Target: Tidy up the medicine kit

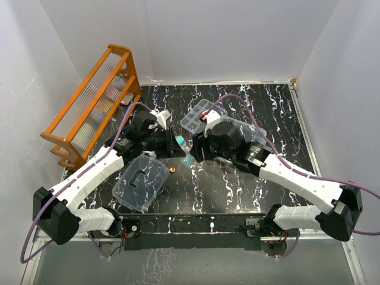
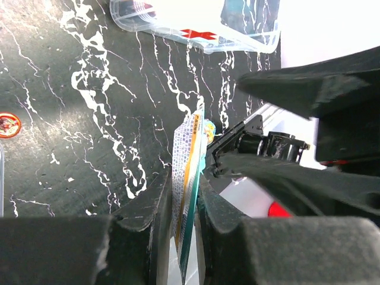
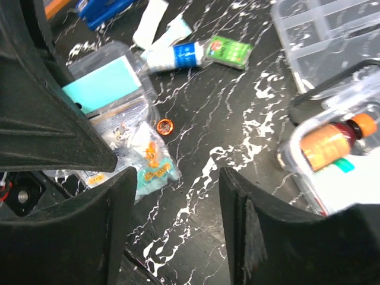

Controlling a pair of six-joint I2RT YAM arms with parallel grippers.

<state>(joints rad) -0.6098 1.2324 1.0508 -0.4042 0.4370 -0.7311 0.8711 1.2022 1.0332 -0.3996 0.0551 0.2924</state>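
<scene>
My left gripper (image 2: 187, 187) is shut on a flat teal, orange and white packet (image 2: 191, 148), held on edge above the table. From above, this packet (image 1: 187, 159) hangs between the left gripper (image 1: 177, 145) and my right gripper (image 1: 193, 151). The right gripper (image 3: 177, 178) is open, nothing between its fingers, just right of the cartoon-printed packet (image 3: 148, 160). The medicine kit's clear box (image 3: 292, 155) holds an orange bottle (image 3: 328, 139). Its compartmented tray (image 1: 197, 117) lies behind the grippers, its clear lid (image 1: 141, 183) with the dark handle in front of the left arm.
An orange wooden rack (image 1: 95, 104) stands at the back left. A small orange disc (image 1: 172, 170) lies by the lid. A white and blue tube (image 3: 175, 56) and a green packet (image 3: 228, 50) lie on the black marbled table.
</scene>
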